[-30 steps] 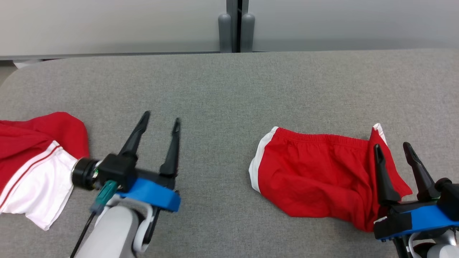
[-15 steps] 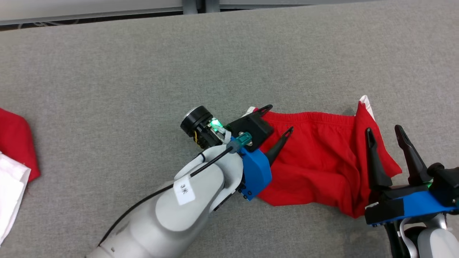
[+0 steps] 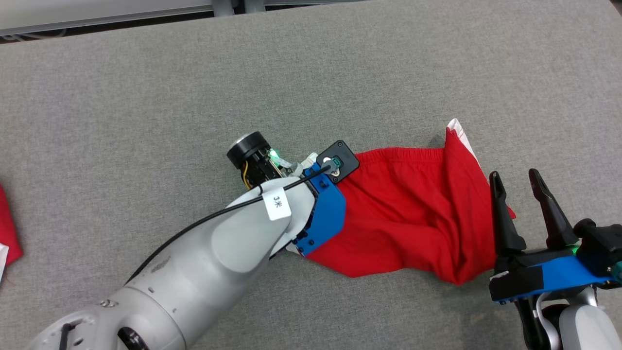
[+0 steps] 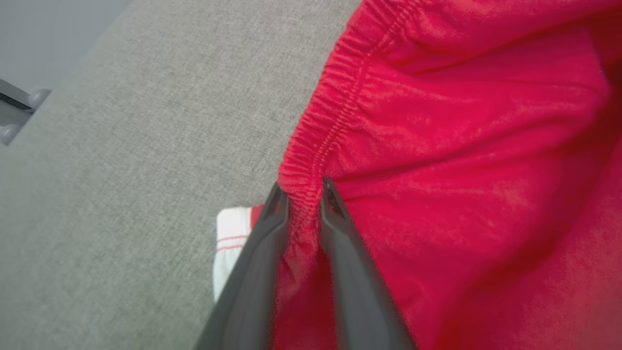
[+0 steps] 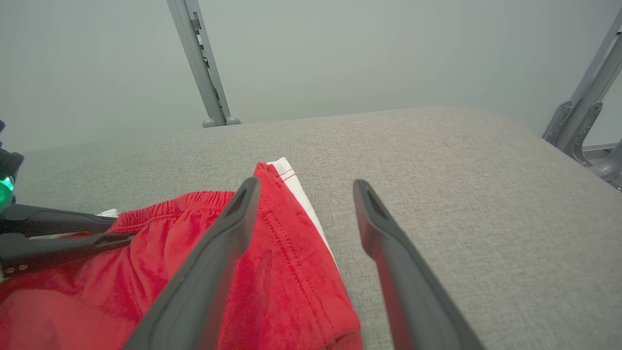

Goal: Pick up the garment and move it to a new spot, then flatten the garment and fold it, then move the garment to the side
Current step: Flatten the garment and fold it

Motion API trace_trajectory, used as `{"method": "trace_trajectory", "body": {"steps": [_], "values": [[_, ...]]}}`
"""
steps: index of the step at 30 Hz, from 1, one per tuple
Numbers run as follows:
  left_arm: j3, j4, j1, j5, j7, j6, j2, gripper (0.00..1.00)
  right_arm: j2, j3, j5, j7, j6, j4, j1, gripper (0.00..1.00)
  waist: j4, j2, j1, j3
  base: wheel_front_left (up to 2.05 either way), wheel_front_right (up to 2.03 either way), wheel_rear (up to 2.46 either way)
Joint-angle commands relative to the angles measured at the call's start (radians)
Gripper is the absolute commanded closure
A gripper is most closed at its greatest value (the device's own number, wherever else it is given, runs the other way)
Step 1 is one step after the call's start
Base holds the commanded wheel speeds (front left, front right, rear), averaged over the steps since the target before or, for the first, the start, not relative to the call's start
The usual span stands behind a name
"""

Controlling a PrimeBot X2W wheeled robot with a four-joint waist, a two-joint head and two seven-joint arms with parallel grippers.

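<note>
Looking down from the head view, the left arm's wrist sits right over the left end of the red shorts (image 3: 408, 214). Its fingers are tucked under the blue mount, so from up there you can't tell what the grip is doing. The left wrist view sorts that out. The left gripper (image 4: 304, 187) has both dark fingers pinched in on the elastic waistband (image 4: 335, 107), with a ridge of gathered red cloth squeezed between them. A bit of white trim (image 4: 231, 233) pokes out just beside one finger.

The right gripper (image 3: 514, 174) is at the other end of the shorts, fingers spread wide with nothing between them. In its own wrist view one finger lies across the red cloth and the other is over the bare gray table (image 5: 461, 194). That view also catches the left arm's fingers lying along the waistband at its far left edge.

The shorts lie on the table, right of centre in the head view, between the two grippers. They're rumpled rather than flat, with the waistband along the far edge. The right corner is peaked up and shows a white side stripe (image 3: 461, 136). Another red garment (image 3: 7, 228) peeks in at the left edge, well apart from all this.
</note>
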Motion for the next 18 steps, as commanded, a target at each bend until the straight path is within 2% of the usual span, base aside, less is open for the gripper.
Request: {"method": "trace_trajectory", "body": {"steps": [1, 4, 7, 13, 18], "values": [[-0.008, 0.021, -0.029, 0.002, -0.022, 0.002, 0.019, 1.00, 0.001, -0.007, 0.004, -0.008, 0.000, 0.004, -0.009, 0.00, 0.001, 0.0000, 0.0001, -0.002, 0.00, 0.00, 0.00], [-0.003, 0.031, -0.068, 0.017, -0.115, 0.008, 0.019, 1.00, 0.001, -0.019, 0.008, -0.014, 0.000, 0.007, -0.005, 0.00, 0.007, 0.0000, 0.0001, -0.012, 0.00, 0.00, 0.00], [0.016, 0.015, -0.098, 0.033, -0.215, 0.038, 0.006, 1.00, 0.001, -0.031, 0.006, -0.016, 0.000, 0.008, 0.007, 0.00, 0.018, 0.0000, 0.0001, -0.028, 0.00, 0.00, 0.00], [0.048, -0.108, -0.130, 0.065, -0.341, 0.138, 0.015, 1.00, 0.001, -0.050, 0.017, -0.017, 0.000, 0.013, 0.025, 0.00, 0.051, 0.0000, 0.0001, -0.071, 0.00, 0.00, 0.00], [0.074, -0.268, -0.071, 0.061, -0.354, 0.222, 0.084, 1.00, 0.001, -0.055, 0.027, -0.011, 0.000, 0.009, 0.042, 0.00, 0.074, 0.0000, 0.0001, -0.097, 0.00, 0.00, 0.00]]}}
